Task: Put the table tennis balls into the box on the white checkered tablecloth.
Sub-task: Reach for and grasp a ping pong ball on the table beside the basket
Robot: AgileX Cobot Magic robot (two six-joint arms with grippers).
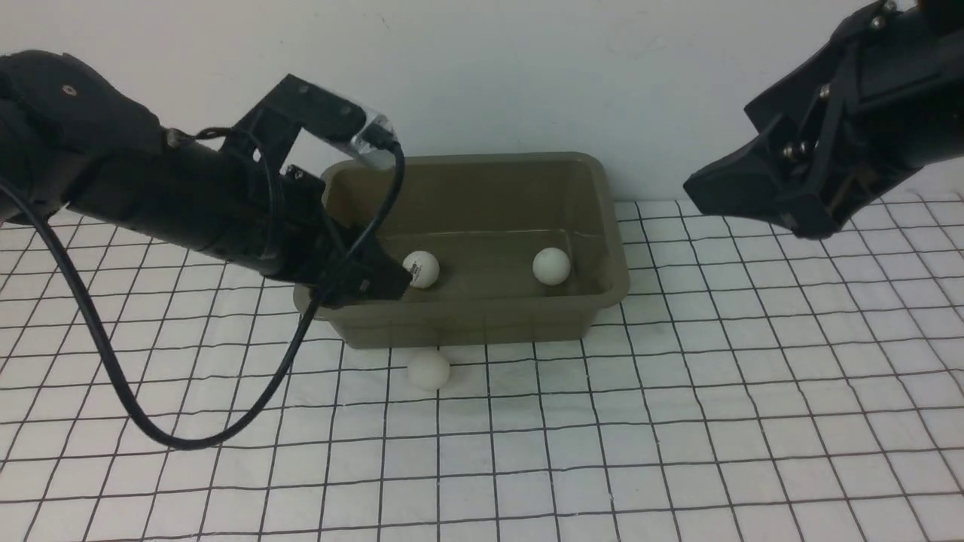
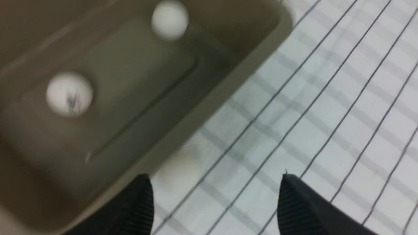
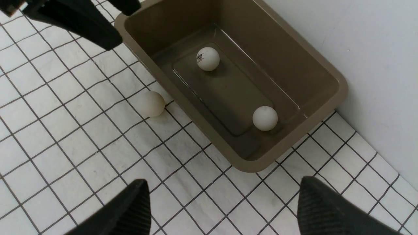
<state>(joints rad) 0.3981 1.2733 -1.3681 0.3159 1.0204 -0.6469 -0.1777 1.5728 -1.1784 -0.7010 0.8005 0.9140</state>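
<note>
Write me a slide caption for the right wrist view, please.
Two matte white table tennis balls in the olive-brown plastic tub, a third ball beside it on the white checkered tablecloth.

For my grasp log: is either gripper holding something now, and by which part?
Nothing is held. The left gripper and the right gripper are both open and empty.

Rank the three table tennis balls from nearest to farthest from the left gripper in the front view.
1. Logo ball, inside the box at its left end, right beside the left gripper.
2. Loose ball, on the tablecloth outside the box's near wall; clearly farther than the first.
3. Plain ball, box's right end, clearly farthest.
</note>
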